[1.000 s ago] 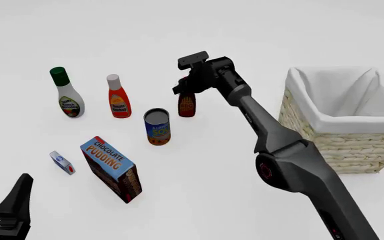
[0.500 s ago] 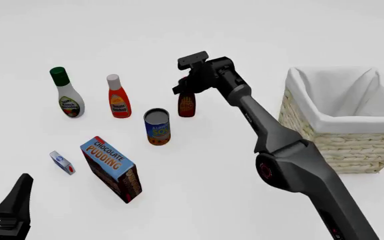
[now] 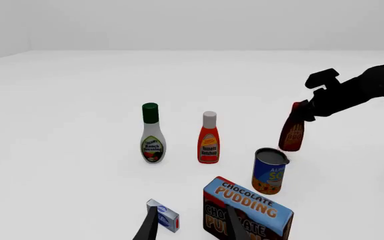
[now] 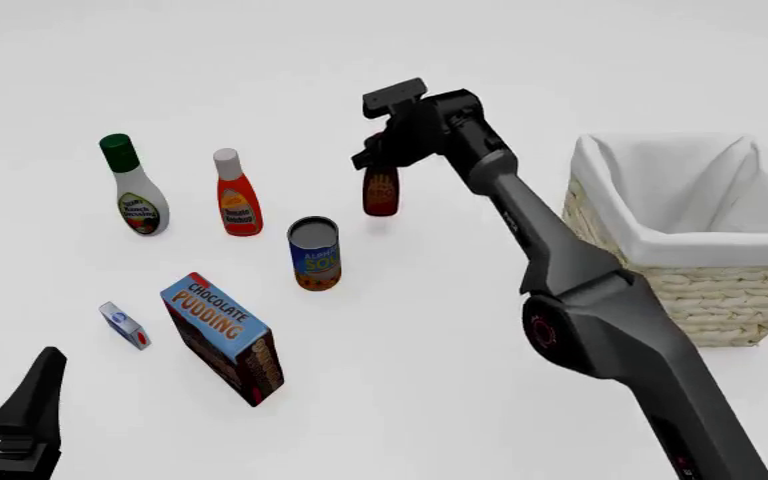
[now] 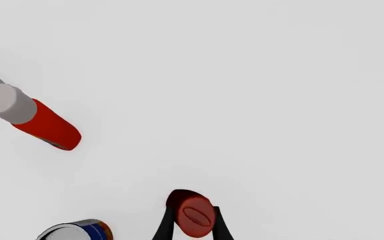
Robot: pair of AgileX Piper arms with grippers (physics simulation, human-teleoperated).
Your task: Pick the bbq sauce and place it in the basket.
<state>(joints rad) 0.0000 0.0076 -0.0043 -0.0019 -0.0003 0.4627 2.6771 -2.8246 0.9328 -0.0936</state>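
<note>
Right gripper (image 4: 376, 158) is clamped on the neck of the bbq sauce (image 4: 381, 192), which hangs just off the table (image 4: 398, 330), slightly tilted, over the middle toward the far edge; its small shadow lies beneath it. From the right wrist, the red cap sits between the two dark fingers (image 5: 164, 225). The basket (image 4: 704, 290) stands well apart at the right edge. Left gripper (image 4: 17, 420) waits at the near left corner, jaws spread apart, holding nothing. Nearest the bottle stands a can (image 4: 315, 253), beside a ketchup bottle (image 4: 236, 195)
</note>
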